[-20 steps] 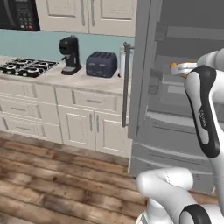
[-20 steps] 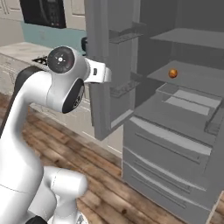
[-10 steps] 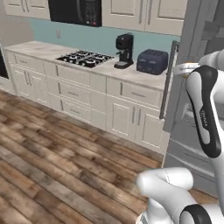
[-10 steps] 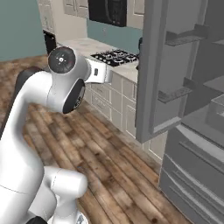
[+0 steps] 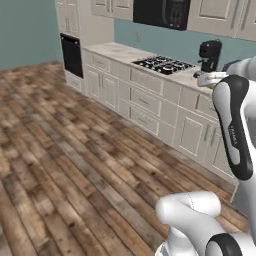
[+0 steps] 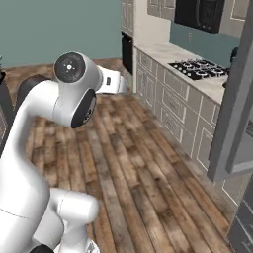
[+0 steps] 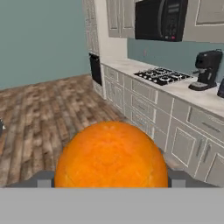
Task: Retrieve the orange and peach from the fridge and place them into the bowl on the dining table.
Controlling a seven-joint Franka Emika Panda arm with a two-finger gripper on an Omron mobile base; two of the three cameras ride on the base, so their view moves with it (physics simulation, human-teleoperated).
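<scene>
- orange (image 7: 111,155) sits large and low in the hand view, lodged between the two dark finger tips (image 7: 43,179) at either side
- gripper (image 7: 111,180) jaws stand wide, closed around the orange
- behind the fruit: wood plank floor (image 7: 39,113), cream wall cabinets (image 7: 144,103), gas cooktop (image 7: 162,75), black coffee machine (image 7: 206,70), microwave (image 7: 161,19) above
- grey fridge door (image 6: 236,123) stands open at the right edge of the right base view
</scene>
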